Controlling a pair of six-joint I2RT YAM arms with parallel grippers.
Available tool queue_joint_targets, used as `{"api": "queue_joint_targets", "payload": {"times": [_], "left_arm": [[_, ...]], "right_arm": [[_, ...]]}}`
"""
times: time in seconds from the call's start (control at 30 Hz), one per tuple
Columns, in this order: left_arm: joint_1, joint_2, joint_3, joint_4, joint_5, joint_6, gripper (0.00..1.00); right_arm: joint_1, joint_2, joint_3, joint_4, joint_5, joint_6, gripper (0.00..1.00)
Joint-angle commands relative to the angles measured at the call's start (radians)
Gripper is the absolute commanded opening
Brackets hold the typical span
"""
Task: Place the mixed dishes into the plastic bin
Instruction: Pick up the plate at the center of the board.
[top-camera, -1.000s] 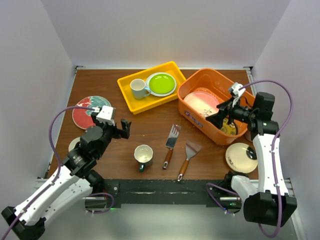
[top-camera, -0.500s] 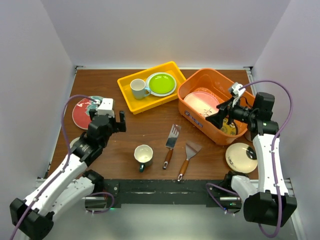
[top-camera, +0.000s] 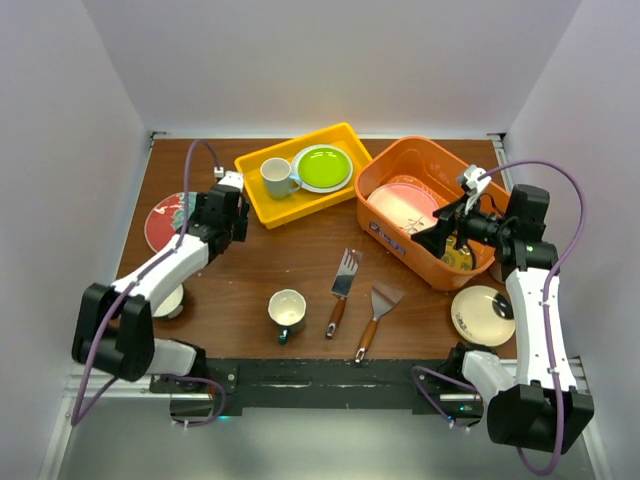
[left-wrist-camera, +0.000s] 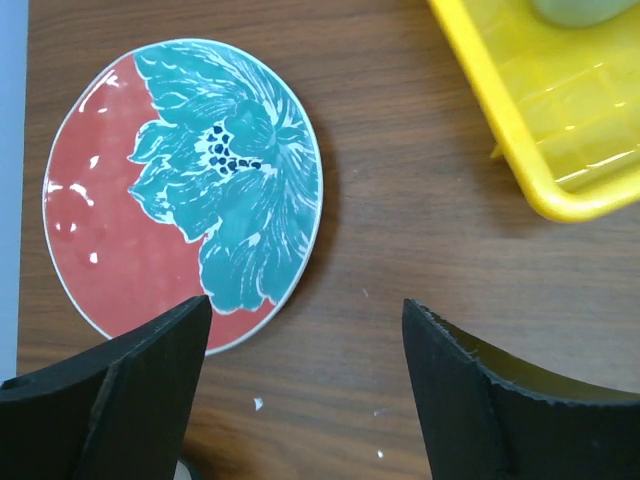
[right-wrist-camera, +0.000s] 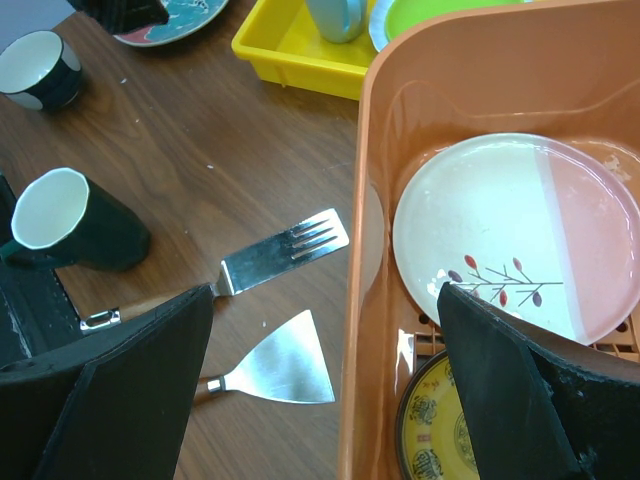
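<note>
- I'm hovering the left pincer (left-wrist-camera: 305, 312), jaws spread, gripping nothing.
- The red plate (left-wrist-camera: 180, 190) is sitting at its nine o'clock, nearest this arm.

The table (left-wrist-camera: 420, 220) is showing dark brown wood with fine grain and a low, satiny sheen. The red plate with the teal flower (left-wrist-camera: 110, 240) is gleaming like glazed ceramic and throwing small white highlights. The yellow tray (left-wrist-camera: 560, 120) is looking like smooth, shiny moulded plastic. The orange bin (right-wrist-camera: 450, 80) is showing smooth, softly glossy plastic walls, and inside it the pink-and-white plate (right-wrist-camera: 520, 230) is shining with glaze. The slotted spatula (right-wrist-camera: 275, 258) and the solid spatula (right-wrist-camera: 280, 372) are flashing bright metal blades. The dark-teal mug (right-wrist-camera: 100, 235) is carrying a glossy glaze. The left gripper (left-wrist-camera: 306, 325) is showing matt black plastic fingers (left-wrist-camera: 490, 400) with a finely ridged edge.
</note>
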Motion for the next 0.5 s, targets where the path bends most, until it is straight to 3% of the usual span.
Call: {"api": "queue_joint_targets", "payload": {"times": [0.0,0.27,0.47], "left_arm": [[0.010,0.129,0.059,0.038,-0.082,0.100,0.75],[0.013,0.295,0.064,0.076,-0.137,0.177,0.62],[0.014,0.385,0.046,0.142,-0.192,0.215,0.58]], "right_arm": [[-0.005,-0.023,0.010,0.018,-0.034,0.005,0.99],[-0.002,-0.023,0.013,0.012,-0.046,0.003,0.99],[0.006,-0.023,0.013,0.009,-0.049,0.003,0.99]]}}
